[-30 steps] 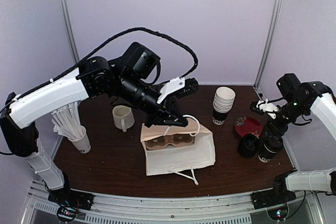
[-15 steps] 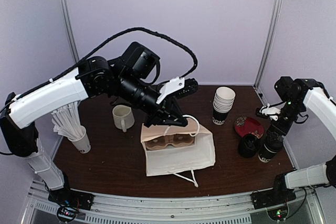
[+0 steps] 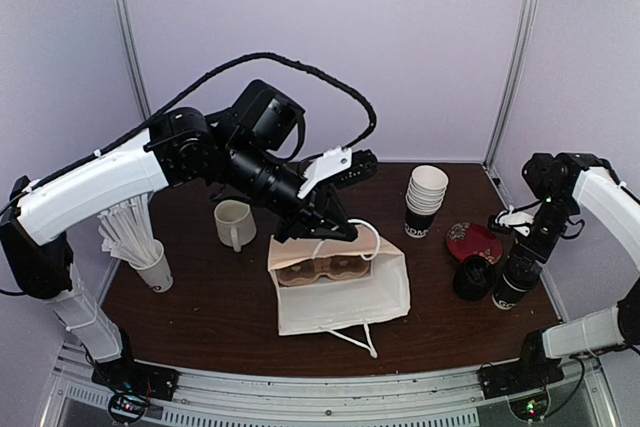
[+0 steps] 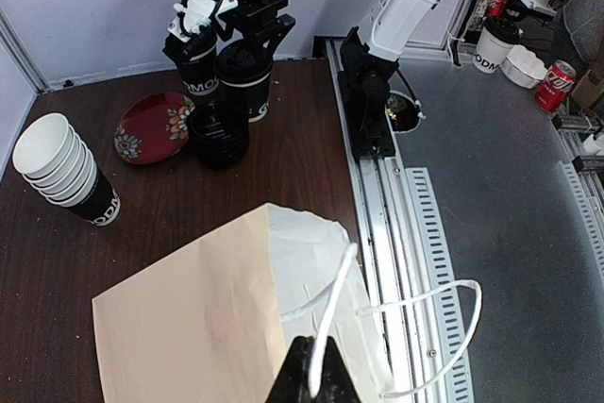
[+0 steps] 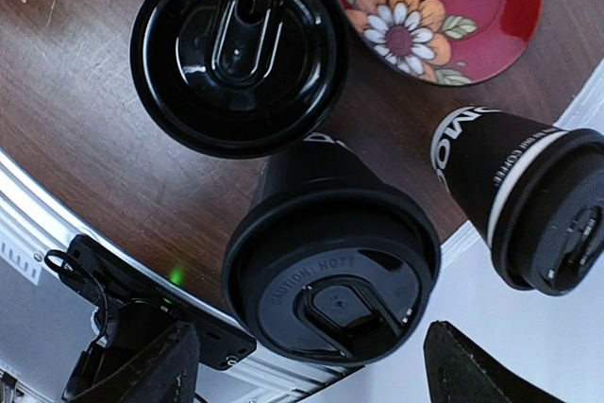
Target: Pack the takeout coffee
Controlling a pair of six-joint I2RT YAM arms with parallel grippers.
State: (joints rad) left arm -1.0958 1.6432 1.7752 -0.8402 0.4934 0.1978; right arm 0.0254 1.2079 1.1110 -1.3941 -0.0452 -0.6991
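Two black takeout coffee cups with lids stand at the table's right edge. One takeout coffee cup [image 5: 330,261] sits right under my right gripper [image 5: 316,373], whose fingers are open on either side of its lid without touching. The other cup [image 5: 528,205] stands beside it. From above I see one cup [image 3: 508,292] below the right gripper [image 3: 522,265]. My left gripper [image 4: 316,379] is shut on the white cord handle [image 4: 335,299] of the white paper bag [image 3: 345,297], holding its mouth up. A brown two-hole cup carrier [image 3: 320,269] sits inside.
A stack of black lids [image 3: 472,277] and a red flowered plate [image 3: 473,240] lie left of the cups. A stack of paper cups [image 3: 425,197] stands behind. A white mug [image 3: 235,224] and a cup of white sticks [image 3: 150,257] are at the left.
The right arm has drawn in and its gripper has come down over the lidded cup, its jaws spread wider. The left arm and the bag have stayed still.
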